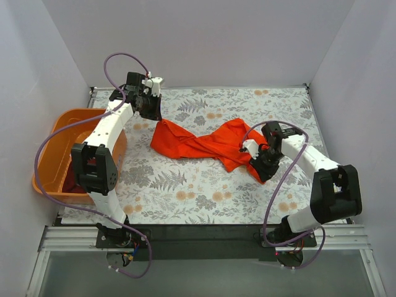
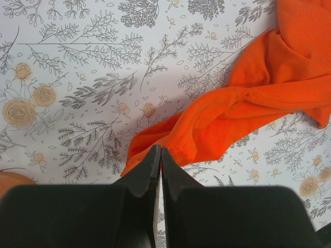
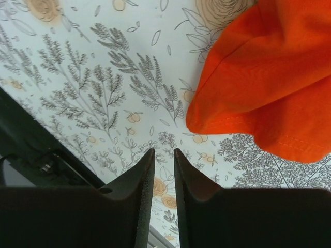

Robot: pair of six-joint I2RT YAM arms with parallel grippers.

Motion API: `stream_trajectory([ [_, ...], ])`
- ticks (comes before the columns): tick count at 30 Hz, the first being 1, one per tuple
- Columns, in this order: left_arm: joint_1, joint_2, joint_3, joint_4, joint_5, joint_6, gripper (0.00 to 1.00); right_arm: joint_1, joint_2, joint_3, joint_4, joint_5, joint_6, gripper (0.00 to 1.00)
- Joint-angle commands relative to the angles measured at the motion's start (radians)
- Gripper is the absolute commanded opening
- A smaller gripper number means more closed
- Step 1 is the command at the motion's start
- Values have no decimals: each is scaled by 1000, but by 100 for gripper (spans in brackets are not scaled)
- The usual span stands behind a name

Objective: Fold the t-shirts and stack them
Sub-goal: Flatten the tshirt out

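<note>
The bright orange-red t-shirt (image 1: 204, 143) lies twisted and stretched across the middle of the flowered table. My left gripper (image 1: 152, 113) is at its far left end. In the left wrist view the jaws are shut with the shirt's hem (image 2: 178, 150) right at the tips (image 2: 160, 150), and the cloth (image 2: 248, 103) rises toward them as a ridge. My right gripper (image 1: 263, 167) hovers by the shirt's near right end. In the right wrist view it (image 3: 164, 151) is narrowly open and empty, with the shirt's edge (image 3: 258, 103) lying apart beyond it. The dark maroon t-shirt (image 1: 69, 184) shows partly inside the basket.
The rigid orange plastic basket (image 1: 55, 133) stands at the table's left edge beside the left arm; its rim shows in the left wrist view (image 2: 10, 182). Grey walls close in the left, back and right. The black front rail (image 1: 204, 232) runs along the near edge.
</note>
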Motion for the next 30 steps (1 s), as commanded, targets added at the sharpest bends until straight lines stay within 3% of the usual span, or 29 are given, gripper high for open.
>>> stream_trajectory([
  [1,5,-38,3,-7,8,-1,0,30,15,-19,154,95,54,28],
  [13,5,-61,-46,10,-4,16,0,67,129,-55,221,123,93,32],
  [16,5,-63,-57,13,-4,21,0,68,140,-80,243,137,93,38],
  [22,5,-66,-76,22,-7,22,0,73,158,-121,252,126,91,40],
  [25,5,-69,-83,22,-4,21,0,73,158,-144,274,147,87,30],
  [28,12,-81,-80,21,19,1,0,71,126,-128,272,222,79,4],
  [30,32,-91,-50,18,34,-11,0,65,67,-92,268,264,65,1],
])
